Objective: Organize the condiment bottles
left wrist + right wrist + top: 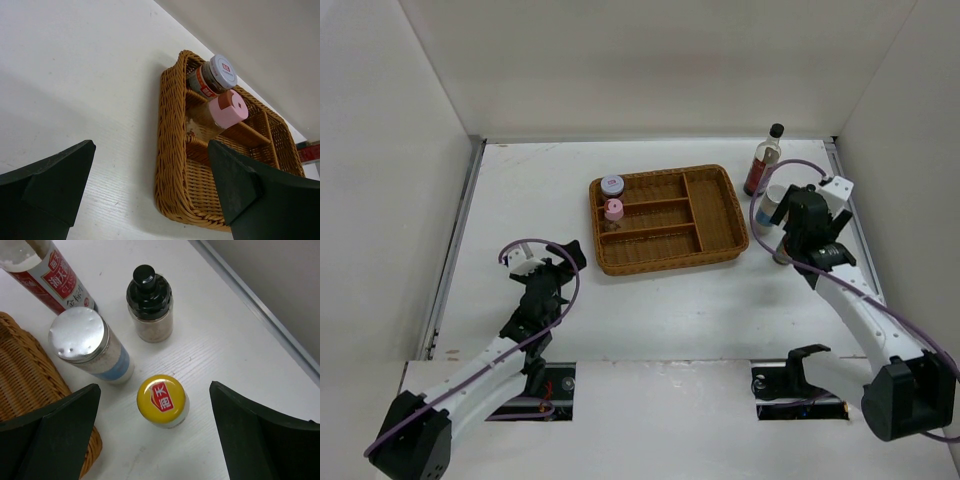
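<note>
The lavender-lidded jar (612,185) and the pink-capped shaker (613,210) stand in the left compartments of the wicker tray (715,215); both show in the left wrist view, the jar (216,75) and the shaker (224,110). The tall dark-sauce bottle (763,160) and the white blue-banded jar (774,205) stand right of the tray. My right gripper (155,390) is open above the yellow-capped bottle (162,400), a finger on each side, not touching. The blue-banded jar (89,344), small dark bottle (150,302) and tall bottle (50,275) stand behind it. My left gripper (150,190) is open and empty at the tray's near left corner.
The tray's edge (30,385) lies just left of my right gripper. The table's raised right rim (260,305) runs close behind the bottles. White walls enclose the table on three sides.
</note>
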{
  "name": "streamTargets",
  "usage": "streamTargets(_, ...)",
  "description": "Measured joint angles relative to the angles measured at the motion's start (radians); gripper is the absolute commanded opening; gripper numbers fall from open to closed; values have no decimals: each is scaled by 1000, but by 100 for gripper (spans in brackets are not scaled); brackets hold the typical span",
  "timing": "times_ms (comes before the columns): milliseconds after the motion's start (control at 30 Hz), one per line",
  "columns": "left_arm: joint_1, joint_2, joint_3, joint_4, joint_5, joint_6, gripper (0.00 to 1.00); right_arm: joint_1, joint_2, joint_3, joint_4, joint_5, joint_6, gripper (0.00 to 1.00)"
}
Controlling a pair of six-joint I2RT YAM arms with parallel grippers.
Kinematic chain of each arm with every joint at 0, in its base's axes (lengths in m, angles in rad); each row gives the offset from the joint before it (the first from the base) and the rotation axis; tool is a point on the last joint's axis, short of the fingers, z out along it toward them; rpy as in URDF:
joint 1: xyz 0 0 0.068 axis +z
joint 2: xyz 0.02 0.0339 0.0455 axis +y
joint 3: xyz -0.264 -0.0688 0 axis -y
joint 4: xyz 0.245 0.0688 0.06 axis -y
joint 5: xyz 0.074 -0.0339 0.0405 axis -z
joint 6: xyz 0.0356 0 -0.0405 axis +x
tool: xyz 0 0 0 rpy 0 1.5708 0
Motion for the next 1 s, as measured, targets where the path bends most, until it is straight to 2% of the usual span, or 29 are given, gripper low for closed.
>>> streamTargets(167, 1, 13, -4, 7, 3, -7, 100, -47, 48, -1, 66, -37, -3, 84)
streamTargets(267, 5, 13, -4, 9, 3, -8, 100, -60, 89, -4, 97, -52, -3, 73)
streamTargets(300, 5, 13, -4, 9, 3, -8, 100, -61, 101, -5, 102, -56, -5, 69)
streamTargets(367, 5, 13, -5, 9, 3, -10, 100, -64, 121, -12, 116, -63, -6, 51)
streamTargets(433, 8, 13, -5, 9, 3, -10, 100, -64, 130, -20, 122, -62, -8, 38)
streamTargets(500, 11, 13, -5, 9, 5, -10, 100, -63, 121, -30, 133, -47, -6, 32)
streamTargets(600, 12, 13, -5, 9, 8, -11, 100, -41, 76, -52, 127, -22, -16, 28)
streamTargets(700, 18, 13, -5, 9, 13, -11, 100, 16, -19, -59, 97, 27, -42, 27)
streamTargets(833, 25, 16, -5, 9, 17, -14, 100, 159, -127, -18, 54, 67, -68, 27)
streamTargets(1000, 37, 16, -10, 10, 20, -18, 100, 388, -43, 130, 64, 74, -68, 27)
